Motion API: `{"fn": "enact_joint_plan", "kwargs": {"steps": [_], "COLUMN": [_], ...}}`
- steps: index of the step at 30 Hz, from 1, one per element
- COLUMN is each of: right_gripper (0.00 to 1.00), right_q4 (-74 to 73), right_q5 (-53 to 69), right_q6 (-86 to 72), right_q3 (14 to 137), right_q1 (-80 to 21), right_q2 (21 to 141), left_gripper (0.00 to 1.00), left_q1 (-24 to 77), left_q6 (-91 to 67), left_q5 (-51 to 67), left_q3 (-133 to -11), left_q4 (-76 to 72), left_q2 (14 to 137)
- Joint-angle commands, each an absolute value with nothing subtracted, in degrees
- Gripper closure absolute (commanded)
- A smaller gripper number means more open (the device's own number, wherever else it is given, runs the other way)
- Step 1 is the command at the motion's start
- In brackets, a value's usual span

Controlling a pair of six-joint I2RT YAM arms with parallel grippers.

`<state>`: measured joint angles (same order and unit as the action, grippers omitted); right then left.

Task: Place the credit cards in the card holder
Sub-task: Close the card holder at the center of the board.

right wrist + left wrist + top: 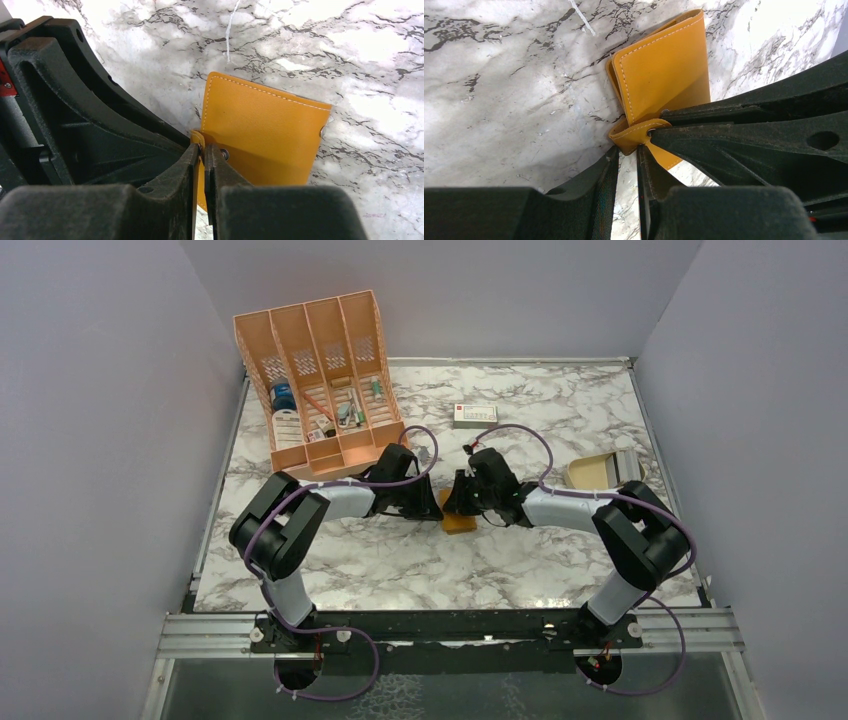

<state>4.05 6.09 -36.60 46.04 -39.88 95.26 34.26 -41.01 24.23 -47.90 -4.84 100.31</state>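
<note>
While the right pincer (202, 148) nips it, the card holder (265, 135) looks smooth, white-stitched.

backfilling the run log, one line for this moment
right claw: pinching card holder strap | left claw: at card holder edge, grip unclear | card holder: folded

A folded mustard wallet (664, 65) rests on the marble table (499, 100), its stud tab (636, 136) meeting the tips of the right gripper (658, 123) reaching in from the right, just above the narrowly parted fingers (594, 180) of the left gripper (627, 150).
</note>
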Motion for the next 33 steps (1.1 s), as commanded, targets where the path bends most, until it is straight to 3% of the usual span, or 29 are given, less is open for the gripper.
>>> {"fn": "enact_joint_plan", "kwargs": {"steps": [1, 5, 9, 20, 29, 33], "right_gripper": [0.92, 0.92, 0.86, 0.86, 0.99, 0.99], "right_q4": [3.07, 3.22, 3.16, 2.79, 3.15, 2.49], "right_q5": [3.77, 4.12, 3.81, 3.32, 3.52, 2.08], "right_q6": [-35.93, -36.01, -36.12, -35.83, -35.71, -34.74], "right_q3": [46.93, 46.79, 46.78, 46.94, 46.56, 46.50], "right_q1": [-39.63, -39.54, -39.60, -39.57, -39.59, -39.55], "right_q2": [94.29, 94.50, 94.18, 93.02, 92.92, 92.04], "left_gripper": [0.78, 0.78, 0.78, 0.78, 0.78, 0.78], "left_q1": [34.48, 34.48, 34.50, 34.46, 34.51, 34.47], "left_q6": [-40.12, -40.08, -40.08, -40.08, -40.08, -40.12], "left_q5": [22.30, 22.32, 22.24, 22.40, 22.31, 22.30], "left_q3": [-48.43, -48.35, -48.34, -48.26, -48.30, -48.25], "left_q4": [-3.24, -3.19, -3.14, -3.12, -3.16, -3.07], "left_q2": [101.42, 101.36, 101.43, 101.60, 101.61, 101.51]}}
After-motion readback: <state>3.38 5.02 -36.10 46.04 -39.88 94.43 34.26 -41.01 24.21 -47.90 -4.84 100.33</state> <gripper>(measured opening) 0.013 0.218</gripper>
